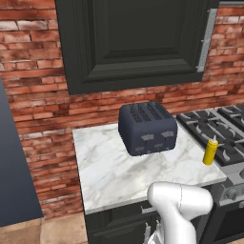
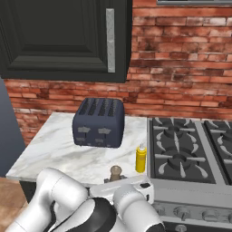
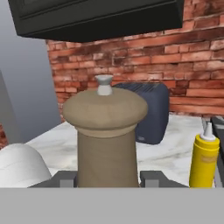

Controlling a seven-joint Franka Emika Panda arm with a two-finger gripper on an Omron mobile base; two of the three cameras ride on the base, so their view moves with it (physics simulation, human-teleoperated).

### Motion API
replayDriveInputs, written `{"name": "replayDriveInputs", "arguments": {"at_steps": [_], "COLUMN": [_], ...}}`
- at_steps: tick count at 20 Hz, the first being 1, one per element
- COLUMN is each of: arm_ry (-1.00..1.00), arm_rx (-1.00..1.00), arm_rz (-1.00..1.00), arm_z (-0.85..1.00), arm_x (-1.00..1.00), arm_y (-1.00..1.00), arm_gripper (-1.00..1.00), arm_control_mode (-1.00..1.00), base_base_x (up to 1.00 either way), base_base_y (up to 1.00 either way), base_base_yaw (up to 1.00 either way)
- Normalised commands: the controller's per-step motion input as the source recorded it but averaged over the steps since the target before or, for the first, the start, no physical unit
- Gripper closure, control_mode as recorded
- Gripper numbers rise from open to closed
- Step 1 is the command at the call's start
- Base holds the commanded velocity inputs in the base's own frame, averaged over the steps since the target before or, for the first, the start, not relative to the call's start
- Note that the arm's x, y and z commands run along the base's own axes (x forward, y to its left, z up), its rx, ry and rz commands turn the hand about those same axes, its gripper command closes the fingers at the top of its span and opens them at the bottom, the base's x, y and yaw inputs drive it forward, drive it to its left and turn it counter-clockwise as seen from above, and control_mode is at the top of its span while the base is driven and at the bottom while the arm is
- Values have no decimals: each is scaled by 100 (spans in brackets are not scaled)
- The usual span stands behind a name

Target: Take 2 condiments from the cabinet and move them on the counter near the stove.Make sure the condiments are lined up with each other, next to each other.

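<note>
A tan-brown shaker jar (image 3: 107, 131) with a small grey knob stands upright between the fingertips of my gripper (image 3: 107, 178), which is shut on its lower body. In the right base view the jar's top (image 2: 116, 172) pokes up above my hand near the front edge of the marble counter (image 2: 50, 152), just left of the yellow squeeze bottle (image 2: 141, 158). The bottle (image 1: 210, 150) stands upright at the counter's right end beside the stove (image 1: 214, 126), and it appears to the jar's right in the hand view (image 3: 204, 159). The black cabinet (image 1: 133, 43) above is closed.
A dark blue-grey toaster (image 1: 147, 127) sits at the back middle of the counter (image 1: 105, 174), behind the jar. A red brick wall (image 2: 181, 68) runs behind everything. The stove's grates (image 2: 181, 149) lie right of the bottle. My white arm (image 1: 181, 205) covers the counter's front edge.
</note>
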Motion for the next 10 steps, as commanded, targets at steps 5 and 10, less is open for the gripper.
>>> {"name": "replayDriveInputs", "arguments": {"at_steps": [5,10], "arm_ry": [0,0], "arm_rx": [13,9], "arm_rz": [1,0], "arm_z": [-16,-13], "arm_x": [19,28], "arm_y": [-6,-7], "arm_gripper": [100,100], "arm_control_mode": [-100,-100], "base_base_x": [0,0], "base_base_y": [0,0], "base_base_yaw": [0,0]}}
